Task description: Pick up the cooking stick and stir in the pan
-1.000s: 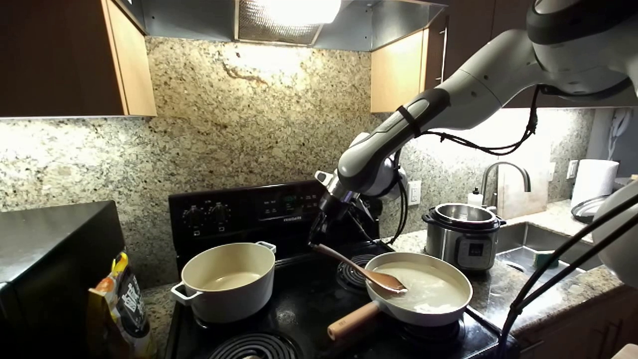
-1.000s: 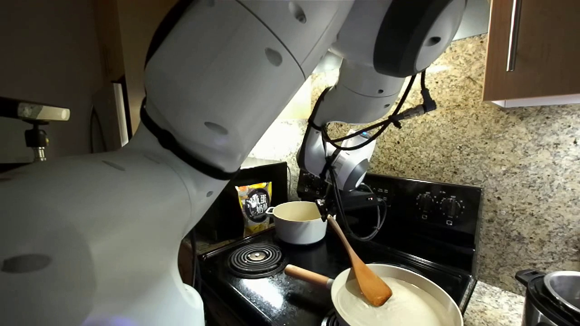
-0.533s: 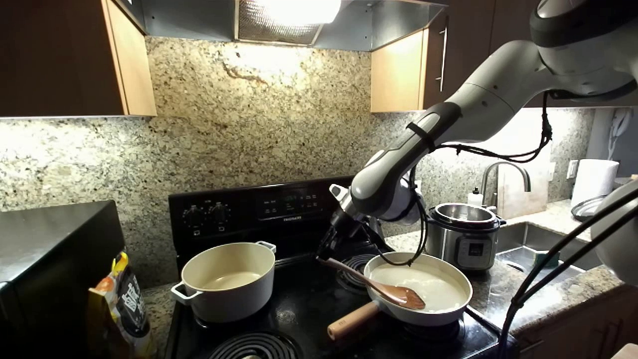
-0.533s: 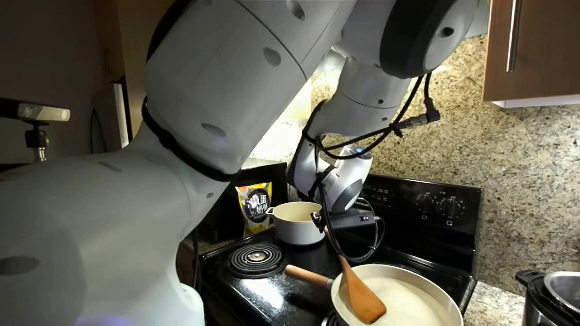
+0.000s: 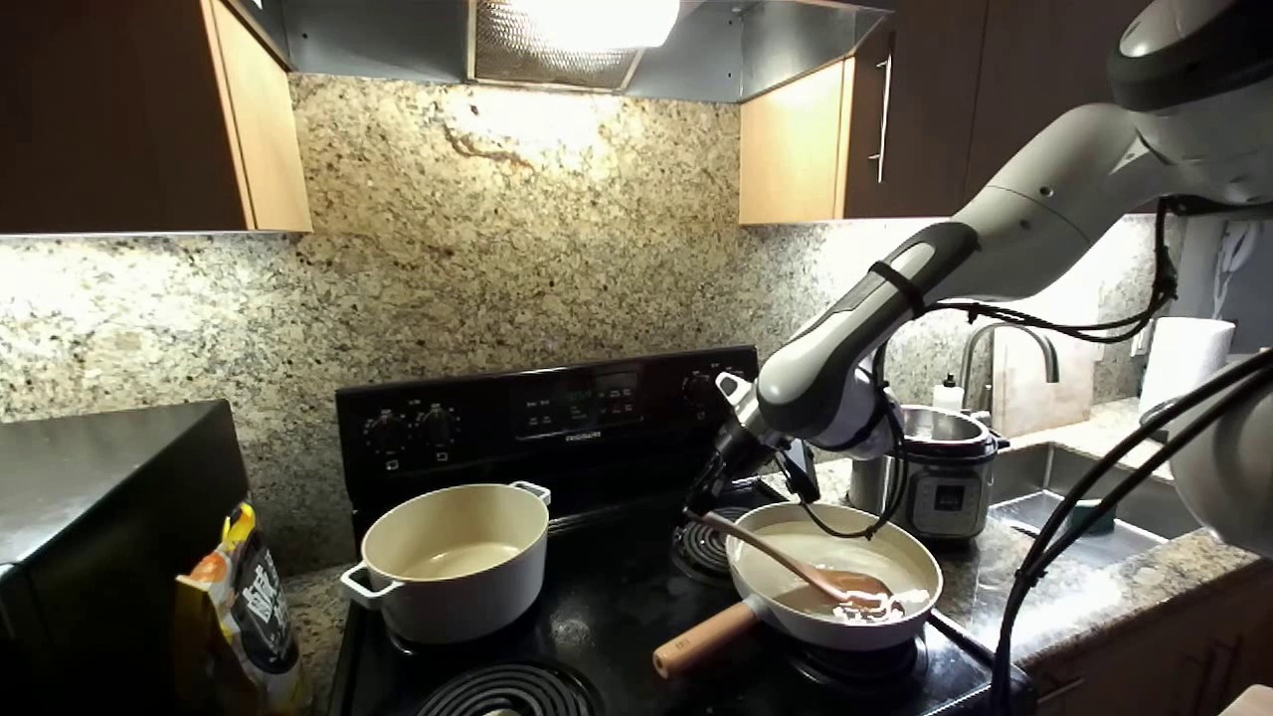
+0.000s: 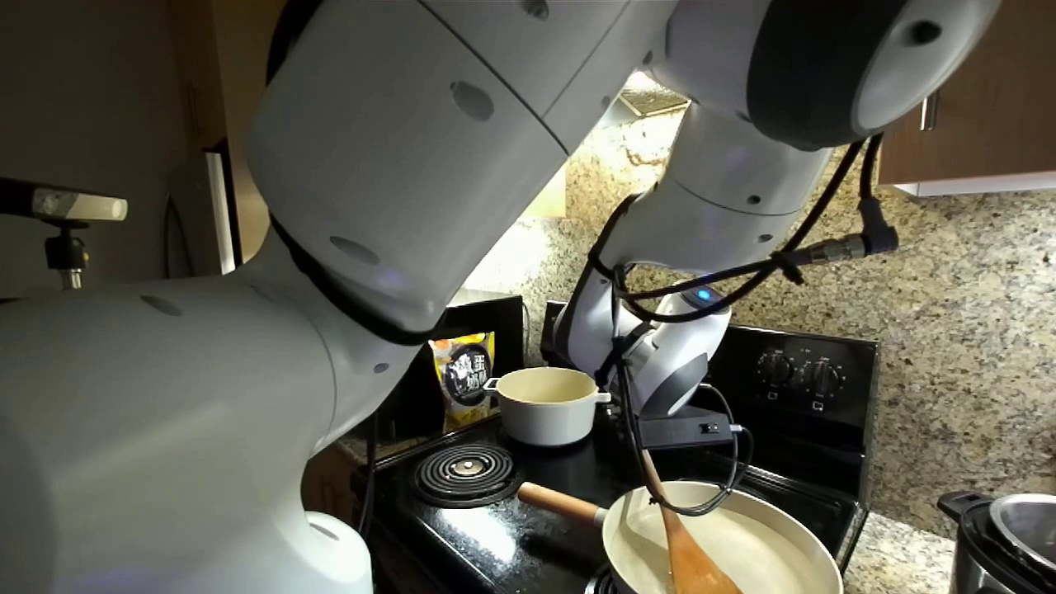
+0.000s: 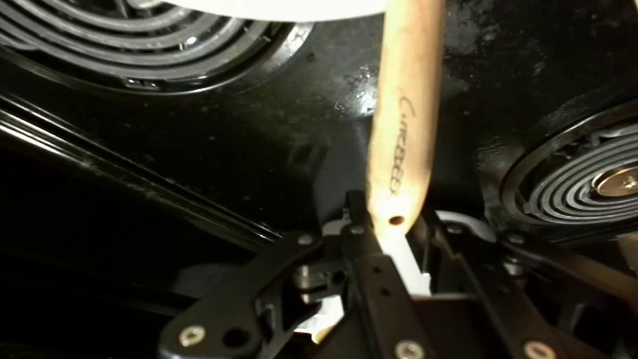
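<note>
A: Where is the wooden spatula (image 6: pixel 691 554)?

B: Its wide end is down in the pan (image 5: pixel 835 636), and its shaft slants up across the rim to the gripper (image 7: pixel 396 223).

A: How does the gripper stand?

B: Clamped on the very end of that shaft, pinching it from either side, above the stove (image 5: pixel 612 612).

A: And how does the spatula look?

B: Slim, reddish to orange-brown in both exterior views, spreading into a broad blade; in an exterior view the blade's far end is cut off. From the wrist it looks pale, straw-coloured, tapering to a blunt tip with a small round hole, and dark lettering runs along it, too unclear to read.

A: Anything by the blade?

B: Bright white patches (image 5: pixel 877 603). Froth, food or glare, I can't tell.

A: Where's the pan?

B: At the stove's front corner, close to the side edge by the sink (image 5: pixel 1159 502). It is round and cream inside, and its thick wooden handle (image 5: pixel 706 638) points toward the opposite front corner, where a coil burner (image 6: pixel 468 474) shows. The cream pot (image 5: pixel 467 602) stands at the back corner on the burner's side, well apart from the pan.
</note>
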Controlling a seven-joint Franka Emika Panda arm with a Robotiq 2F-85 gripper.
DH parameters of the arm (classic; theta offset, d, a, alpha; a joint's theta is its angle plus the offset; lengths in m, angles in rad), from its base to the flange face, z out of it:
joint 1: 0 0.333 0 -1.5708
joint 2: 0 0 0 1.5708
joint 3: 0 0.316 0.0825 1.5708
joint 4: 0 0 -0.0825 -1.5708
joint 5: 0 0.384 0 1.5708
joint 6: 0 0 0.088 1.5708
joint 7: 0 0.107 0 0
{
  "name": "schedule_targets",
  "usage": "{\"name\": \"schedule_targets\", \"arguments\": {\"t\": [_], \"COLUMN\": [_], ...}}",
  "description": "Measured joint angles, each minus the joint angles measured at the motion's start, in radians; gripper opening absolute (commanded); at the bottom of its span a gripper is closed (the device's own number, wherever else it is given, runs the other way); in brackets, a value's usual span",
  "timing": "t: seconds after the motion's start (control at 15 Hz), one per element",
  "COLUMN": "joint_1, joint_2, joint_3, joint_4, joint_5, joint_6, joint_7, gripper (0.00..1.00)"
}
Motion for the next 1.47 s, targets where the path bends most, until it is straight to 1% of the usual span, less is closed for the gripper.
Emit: {"name": "schedule_targets", "arguments": {"t": [0.2, 0.4, 0.6, 0.8, 1.0, 1.13, 1.33, 1.47], "joint_1": [-0.024, 0.002, 0.074, 0.161, 0.241, 0.273, 0.278, 0.248], "joint_2": [-0.013, -0.043, -0.085, -0.112, -0.112, -0.103, -0.073, -0.037], "joint_3": [0.005, 0.009, -0.006, -0.028, -0.054, -0.065, -0.065, -0.049], "joint_4": [0.009, 0.035, 0.077, 0.124, 0.152, 0.155, 0.146, 0.114], "joint_5": [-0.028, -0.039, -0.04, -0.04, -0.039, -0.039, -0.036, -0.036], "joint_6": [-0.001, -0.005, -0.01, -0.044, -0.05, -0.05, -0.047, 0.004], "joint_7": [0.0, 0.0, 0.0, 0.0, 0.001, 0.001, 0.001, 0.001], "gripper": [0.11, 0.11, 0.11, 0.1, 0.1, 0.1, 0.1, 0.1]}}
